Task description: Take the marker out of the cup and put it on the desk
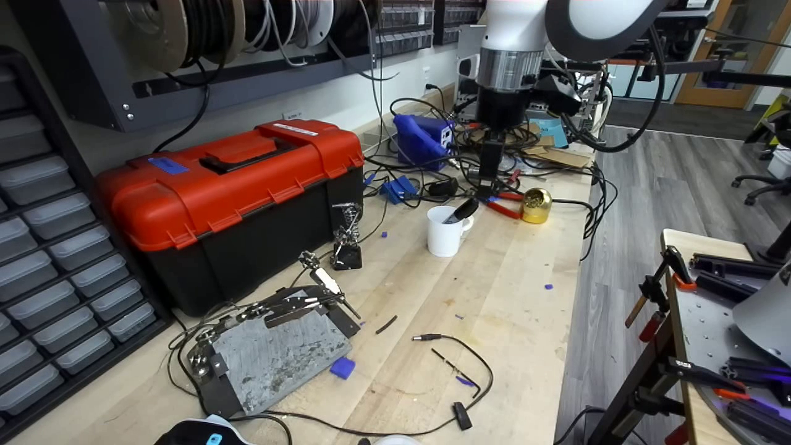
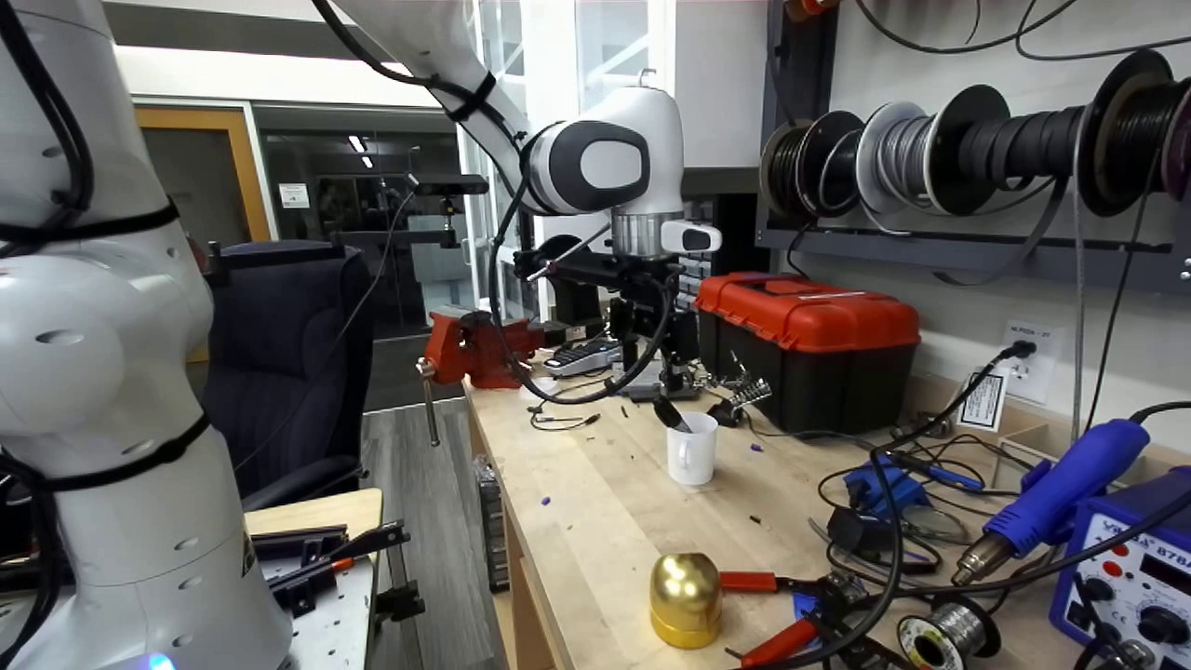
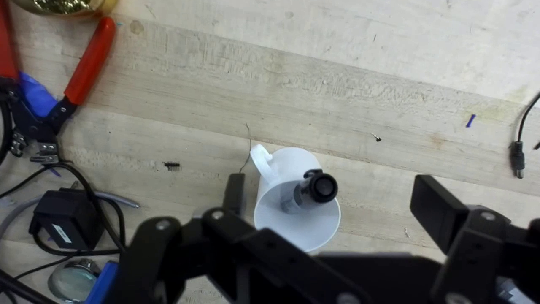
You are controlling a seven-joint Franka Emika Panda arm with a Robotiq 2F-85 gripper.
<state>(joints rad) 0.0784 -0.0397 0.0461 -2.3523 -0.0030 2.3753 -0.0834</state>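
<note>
While the marker [image 1: 465, 210] leans inside the cup [image 1: 443, 238], its dark end poking above the rim, the step in hand seems to be lining up the grasp, and the next move calls for coming down over that end, closing on it without catching the rim, and lifting it clear before laying it on the desk [image 1: 513, 290]. With its 2 fingers [image 3: 438, 210] spread wide, the gripper [image 3: 331, 196] holds nothing and appears to hang above the cup, touching neither cup nor marker.
</note>
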